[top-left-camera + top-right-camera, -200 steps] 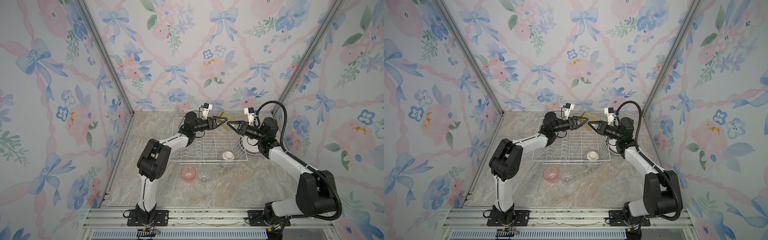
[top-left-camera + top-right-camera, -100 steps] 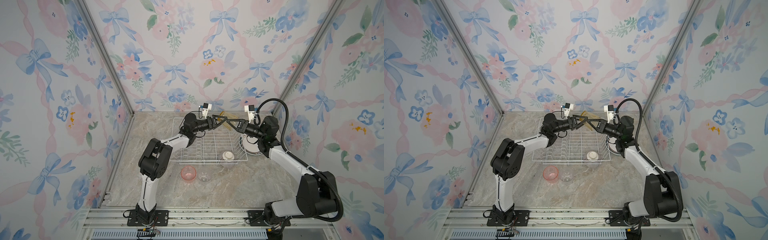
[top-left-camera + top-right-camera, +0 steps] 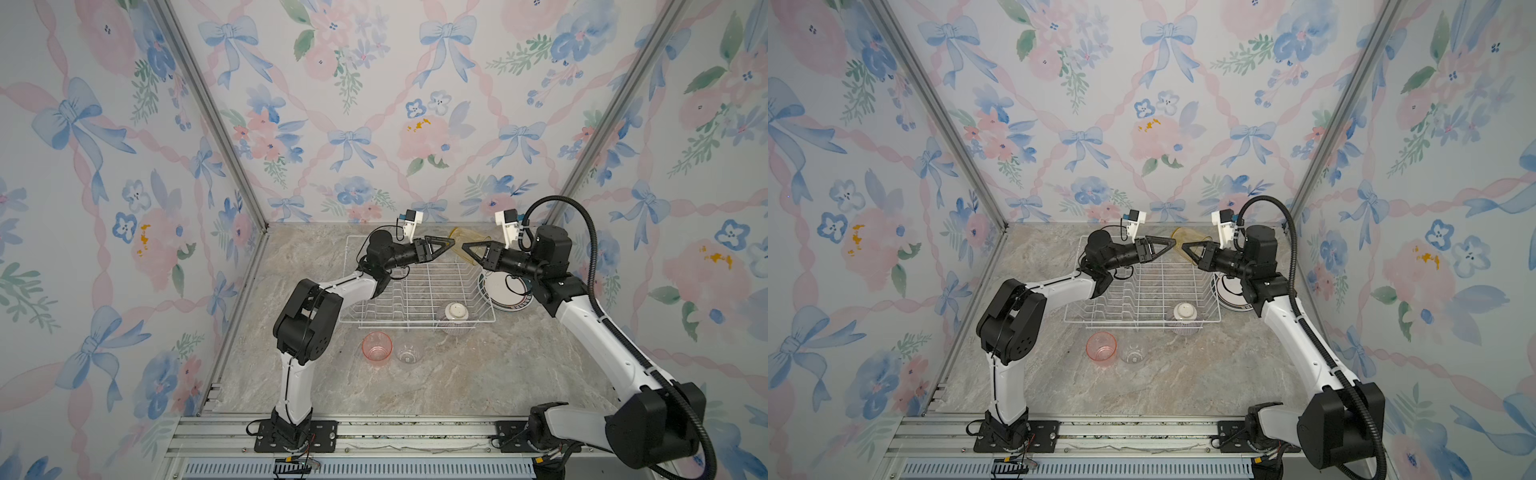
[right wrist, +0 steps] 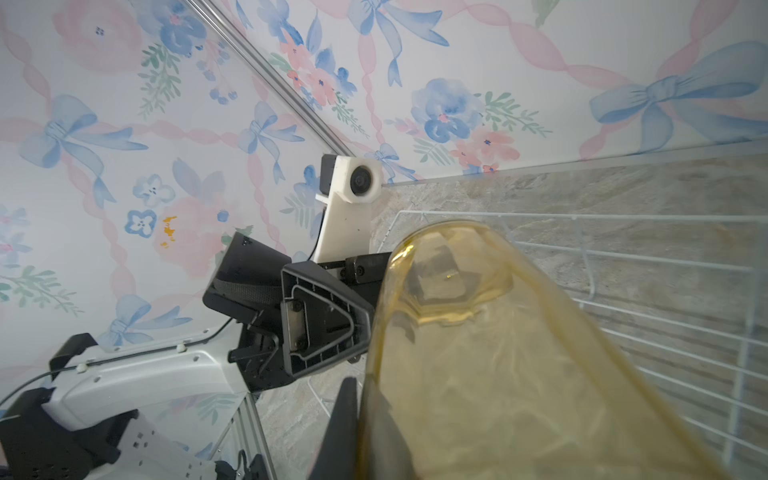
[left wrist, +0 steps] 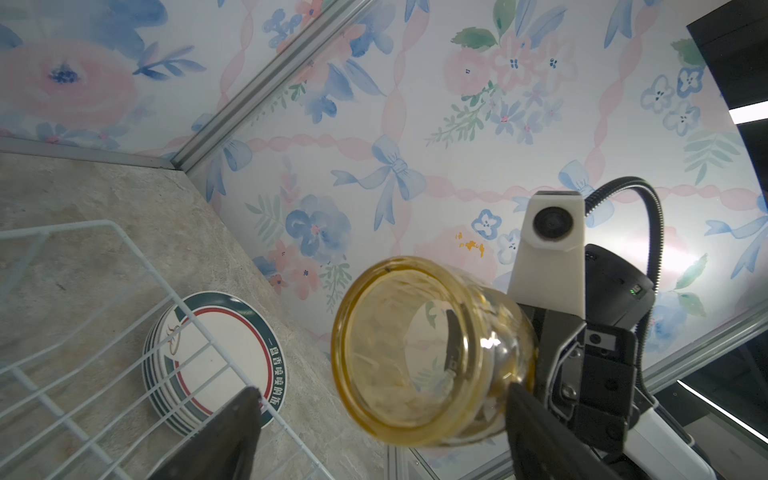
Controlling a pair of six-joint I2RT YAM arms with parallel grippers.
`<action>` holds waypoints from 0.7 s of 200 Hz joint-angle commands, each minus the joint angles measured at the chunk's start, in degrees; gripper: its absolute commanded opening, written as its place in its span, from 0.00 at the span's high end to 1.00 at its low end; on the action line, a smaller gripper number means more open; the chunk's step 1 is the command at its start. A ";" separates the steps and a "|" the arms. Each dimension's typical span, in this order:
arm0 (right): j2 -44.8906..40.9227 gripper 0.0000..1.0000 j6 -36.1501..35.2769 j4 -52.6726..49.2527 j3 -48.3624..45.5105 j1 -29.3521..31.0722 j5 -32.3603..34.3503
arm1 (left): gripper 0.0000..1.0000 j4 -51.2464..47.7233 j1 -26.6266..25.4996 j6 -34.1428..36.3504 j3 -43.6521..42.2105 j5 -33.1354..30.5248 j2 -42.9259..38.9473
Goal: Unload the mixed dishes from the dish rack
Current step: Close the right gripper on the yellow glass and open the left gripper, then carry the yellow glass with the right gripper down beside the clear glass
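Both arms reach out over the far side of the dish rack [image 3: 419, 282], forearms nearly level and fingertips pointing at each other. In both top views the left hand [image 3: 448, 247] and the right hand [image 3: 467, 250] almost meet tip to tip. The right hand is clamped on the wall of the yellow tumbler [image 3: 465, 236]. The left wrist view shows one right finger inside the glass, the tumbler [image 5: 424, 353] lying on its side in the air with its base towards the left arm. The left hand's fingers [image 5: 232, 436] stand wide apart on either side of that base, gripping nothing.

Counted: one yellow tumbler, held above the rack's far right corner. One pink tumbler [image 3: 377, 349] and one clear tumbler [image 3: 409, 353] stand upright side by side on the tabletop [image 3: 478, 374] in front of the rack. One purple-striped bowl [image 3: 456, 316] sits upside down in the rack's near right corner. One stack of plates [image 5: 224, 353] lies on the tabletop just beyond the rack's right side, several edges layered, the exact number hard to read.

Against a second ago, the left hand's fingers have spread and the left arm has barely shifted, while the right wrist sits slightly further right. The tumblers, bowl and plates lie as they did
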 commanded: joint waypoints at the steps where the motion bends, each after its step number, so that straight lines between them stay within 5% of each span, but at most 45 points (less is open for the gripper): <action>1: -4.52 1.00 -14.67 -22.05 5.88 0.98 8.26 | 0.13 -12.25 0.09 10.42 -0.34 -4.36 -2.78; 66: -7.95 1.00 -26.60 -55.57 14.28 17.44 29.59 | 0.13 -47.36 -3.45 33.56 6.59 -26.53 -6.20; 100: -4.73 1.00 -24.78 -67.11 14.98 31.79 38.71 | 0.12 -49.93 -4.15 36.75 3.87 -33.34 -11.51; 140: 0.22 1.00 -20.16 -67.85 11.57 43.08 37.20 | 0.11 -52.66 -4.20 38.68 1.13 -37.06 -16.50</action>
